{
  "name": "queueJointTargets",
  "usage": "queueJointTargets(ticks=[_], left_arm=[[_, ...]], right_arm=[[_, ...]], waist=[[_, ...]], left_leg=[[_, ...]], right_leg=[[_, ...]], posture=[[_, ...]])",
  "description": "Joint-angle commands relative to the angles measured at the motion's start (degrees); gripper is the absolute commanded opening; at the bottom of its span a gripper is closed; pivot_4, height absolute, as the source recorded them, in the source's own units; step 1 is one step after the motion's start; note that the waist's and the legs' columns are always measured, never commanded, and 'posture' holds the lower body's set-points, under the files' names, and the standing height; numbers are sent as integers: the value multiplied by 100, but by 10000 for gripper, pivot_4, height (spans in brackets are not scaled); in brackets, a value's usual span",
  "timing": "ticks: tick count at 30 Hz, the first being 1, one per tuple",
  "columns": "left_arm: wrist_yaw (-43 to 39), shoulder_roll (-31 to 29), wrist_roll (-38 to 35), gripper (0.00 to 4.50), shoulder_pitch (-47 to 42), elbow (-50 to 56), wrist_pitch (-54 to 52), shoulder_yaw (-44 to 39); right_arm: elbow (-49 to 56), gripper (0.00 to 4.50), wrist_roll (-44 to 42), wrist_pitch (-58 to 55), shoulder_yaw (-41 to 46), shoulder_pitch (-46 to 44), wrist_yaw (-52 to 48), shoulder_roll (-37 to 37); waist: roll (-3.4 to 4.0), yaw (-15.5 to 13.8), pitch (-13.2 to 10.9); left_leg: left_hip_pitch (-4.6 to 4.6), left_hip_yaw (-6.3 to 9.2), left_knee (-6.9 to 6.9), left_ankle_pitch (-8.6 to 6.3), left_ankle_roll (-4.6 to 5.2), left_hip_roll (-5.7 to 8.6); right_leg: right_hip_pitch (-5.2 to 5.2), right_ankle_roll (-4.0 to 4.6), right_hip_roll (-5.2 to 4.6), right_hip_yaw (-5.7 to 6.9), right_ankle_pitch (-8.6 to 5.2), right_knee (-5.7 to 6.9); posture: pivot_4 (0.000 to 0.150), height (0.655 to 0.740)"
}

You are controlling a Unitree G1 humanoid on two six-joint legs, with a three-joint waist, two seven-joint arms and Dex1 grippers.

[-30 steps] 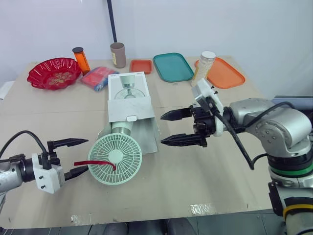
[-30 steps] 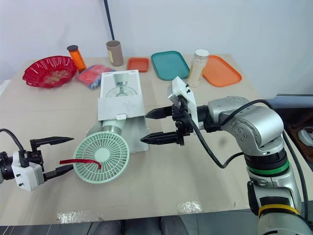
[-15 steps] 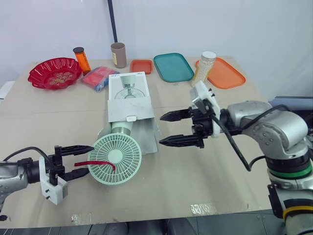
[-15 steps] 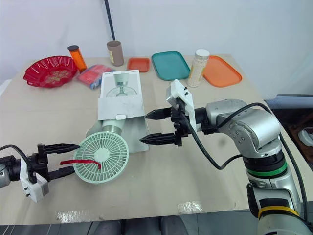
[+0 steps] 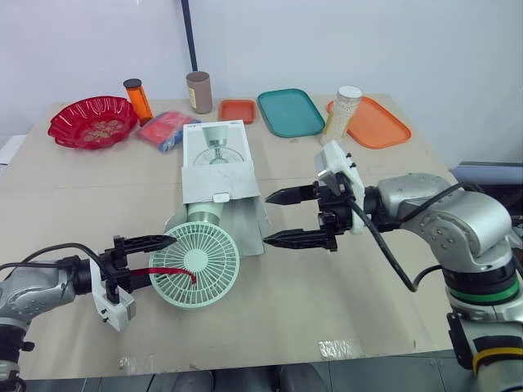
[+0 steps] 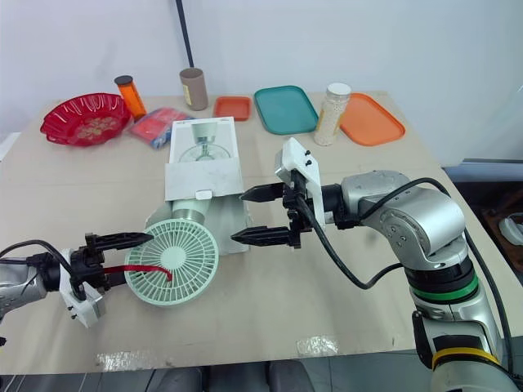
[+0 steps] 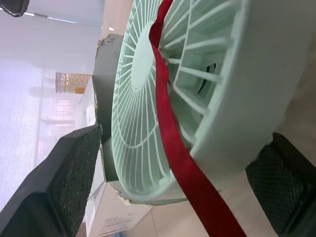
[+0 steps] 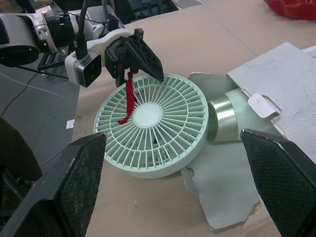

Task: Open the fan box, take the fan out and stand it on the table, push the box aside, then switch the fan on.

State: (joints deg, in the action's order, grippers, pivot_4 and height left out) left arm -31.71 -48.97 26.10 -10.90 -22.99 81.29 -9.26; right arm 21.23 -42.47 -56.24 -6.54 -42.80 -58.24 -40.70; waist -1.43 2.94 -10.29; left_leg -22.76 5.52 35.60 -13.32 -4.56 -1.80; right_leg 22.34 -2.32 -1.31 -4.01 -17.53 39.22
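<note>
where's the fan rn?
Left eye view, left of centre: the fan lies half out of the open box, its grille rim inside the open left gripper.

Fan (image 5: 194, 263) lies at the near mouth of the box (image 5: 217, 173), base inside. Left gripper (image 5: 155, 260) straddles its left rim — right gripper (image 5: 266, 219) just right of the box. Tray (image 5: 290, 112) behind, at the table's (image 5: 343, 302) far edge.

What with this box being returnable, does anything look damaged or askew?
The fan box has a ragged, torn flap edge by its open end. The fan lies tipped over, half out, a red ribbon across its grille.
</note>
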Motion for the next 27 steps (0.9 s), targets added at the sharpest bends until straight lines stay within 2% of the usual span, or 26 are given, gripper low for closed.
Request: queueJointTargets(ticks=[1,5,8,11,19,27], left_arm=[[279,-158,130,45000,73,190,74,22],[440,-223,297,45000,171,214,0,104],[628,-175,479,37465,195,291,1,62],[825,-133,712,27299,183,362,-8,36],[1382,-148,1242,27299,119,388,-121,124],[1754,-162,1261,27299,219,672,-258,34]], right_arm=[[173,44540,-39,77,90,-26,6,-42],[100,44540,80,210,-3,-58,25,42],[96,45000,87,208,-15,-64,27,64],[112,45000,94,203,-19,-57,7,62],[130,45000,33,94,16,-60,-7,21],[183,45000,23,72,17,-5,-27,-5]], waist=[[1,-1,1],[1,1,1],[2,-2,1],[0,-12,2],[8,-11,6],[8,-15,7]], left_leg=[[0,0,0,0,0,0],[0,0,0,0,0,0],[0,0,0,0,0,0],[0,0,3,0,0,1],[2,0,5,0,0,1],[2,1,8,0,0,1]], right_leg=[[0,0,0,0,0,0],[0,0,0,0,0,0],[0,0,0,1,0,2],[-1,0,-1,1,0,2],[-3,0,-1,1,0,6],[-4,-1,-1,1,0,7]], posture=[[1500,7400],[1500,7400],[1500,7400],[1500,7400],[1500,7400],[1500,7400]])
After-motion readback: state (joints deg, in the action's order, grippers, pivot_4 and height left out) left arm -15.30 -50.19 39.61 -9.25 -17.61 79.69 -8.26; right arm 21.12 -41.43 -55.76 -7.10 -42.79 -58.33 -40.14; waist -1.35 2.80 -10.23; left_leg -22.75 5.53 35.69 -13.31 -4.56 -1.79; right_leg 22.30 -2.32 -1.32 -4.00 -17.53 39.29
